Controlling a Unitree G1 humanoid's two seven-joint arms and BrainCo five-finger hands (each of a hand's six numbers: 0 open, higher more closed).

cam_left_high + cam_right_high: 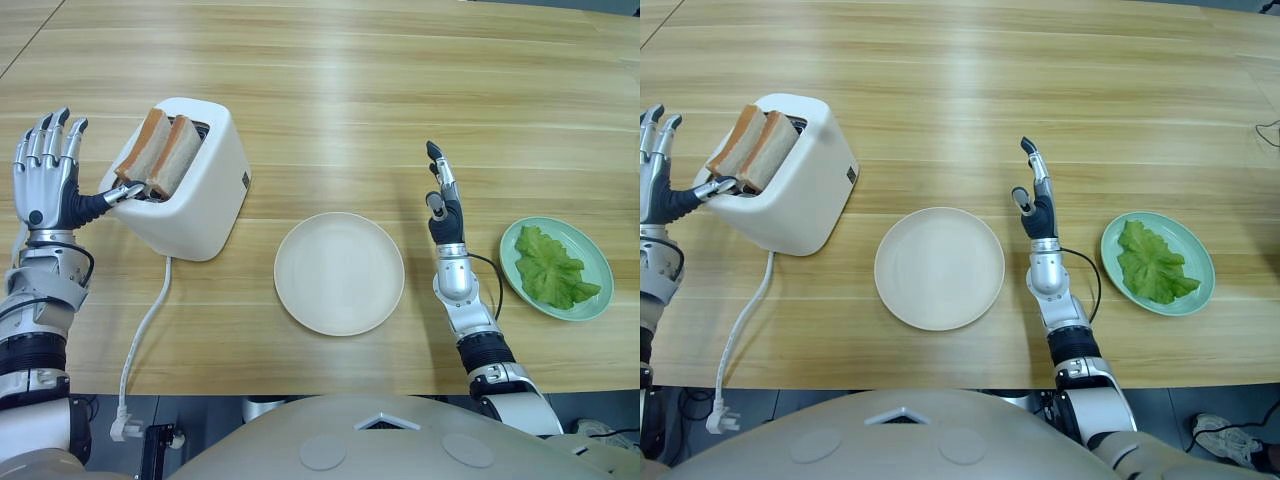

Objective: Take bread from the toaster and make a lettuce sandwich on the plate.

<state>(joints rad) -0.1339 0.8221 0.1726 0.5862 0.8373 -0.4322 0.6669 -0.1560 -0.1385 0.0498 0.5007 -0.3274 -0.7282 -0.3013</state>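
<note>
Two slices of bread (160,155) stand upright in the slots of the white toaster (205,195), just to the right of the robot's left hand (45,175). Its fingers (55,140) are raised, straight and slightly apart, clamped on nothing. Only the thumb stretches toward the near slice's lower corner, and whether it touches cannot be told. The toaster's cord (145,320) trails below that thumb toward the table (400,80) edge, its plug lying loose.

Further right, about midway between the two hands, the cream plate (339,272) lies bare: no bread, no leaf. Just beyond it the right hand (443,205) stands on edge over the wood, its fingers (438,165) extended upward and close together, holding nothing. To the right of those fingertips and a little nearer the table edge, the lettuce (550,265) sits untouched on a green dish (590,295).

Judged from this layout, the sandwich is not yet begun. Nothing has left the toaster, and every step remains: lift out a slice, lay it on the cream plate, add the leaf, then cap it with the second slice. The left hand looks best placed for the first lift.
</note>
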